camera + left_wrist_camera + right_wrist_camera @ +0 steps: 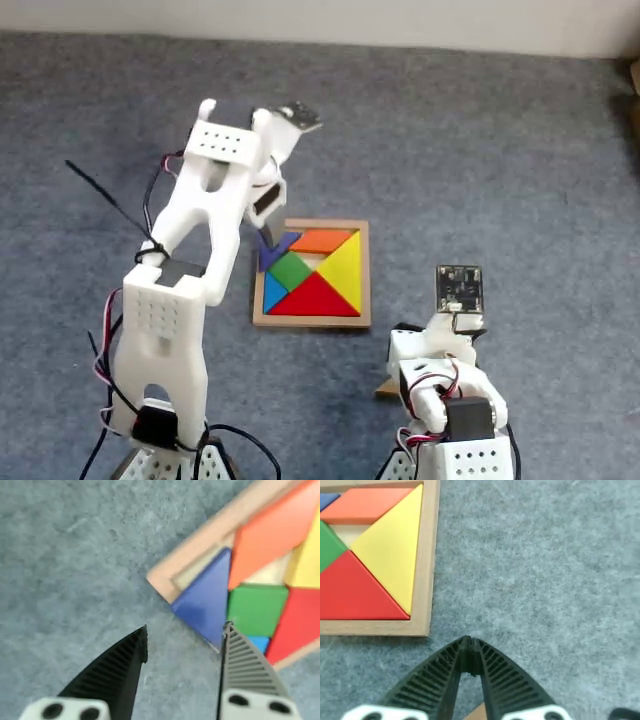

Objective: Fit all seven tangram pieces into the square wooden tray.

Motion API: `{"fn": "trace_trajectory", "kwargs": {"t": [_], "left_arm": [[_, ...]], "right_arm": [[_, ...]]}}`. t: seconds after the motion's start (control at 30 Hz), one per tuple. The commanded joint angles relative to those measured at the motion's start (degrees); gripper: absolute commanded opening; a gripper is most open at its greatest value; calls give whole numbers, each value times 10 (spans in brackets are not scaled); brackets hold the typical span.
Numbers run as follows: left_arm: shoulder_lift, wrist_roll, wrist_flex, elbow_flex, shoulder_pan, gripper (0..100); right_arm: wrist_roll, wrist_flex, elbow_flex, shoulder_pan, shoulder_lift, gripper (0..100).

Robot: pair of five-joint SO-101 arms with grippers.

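Note:
The square wooden tray (361,275) holds an orange parallelogram (322,241), a yellow triangle (343,270), a red triangle (315,298), a green square (290,270) and a small light-blue triangle (272,292). A dark blue triangle (205,600) lies tilted across the tray's rim (200,537) at its far left corner, partly outside. My left gripper (185,626) hangs open just above that triangle's outer edge, its grey finger (242,655) over the piece. My right gripper (468,641) is shut on nothing, on the carpet just off the tray's near right corner (426,627).
Bare wood shows in the tray between the orange, green and yellow pieces (349,532) and in the far left corner (192,575). A tan flat piece (386,388) lies on the carpet beside the right arm's base. Grey carpet (500,150) surrounds the tray.

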Motion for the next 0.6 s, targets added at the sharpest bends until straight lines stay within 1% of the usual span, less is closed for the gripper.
{"fn": "trace_trajectory", "kwargs": {"t": [0.0, 0.13, 0.23, 0.43, 0.57], "left_arm": [[-36, 1, -62, 44, -7, 235], [-36, 1, -128, 102, 5, 235], [-36, 3, -157, 127, 23, 233], [-42, 4, -160, 127, 63, 232], [-52, 6, -155, 107, 65, 231]], "right_arm": [[4, 0, 69, 7, -3, 5], [4, 0, 69, 7, -3, 5], [4, 0, 69, 7, -3, 5], [4, 0, 69, 7, -3, 5], [4, 0, 69, 7, -3, 5]]}}
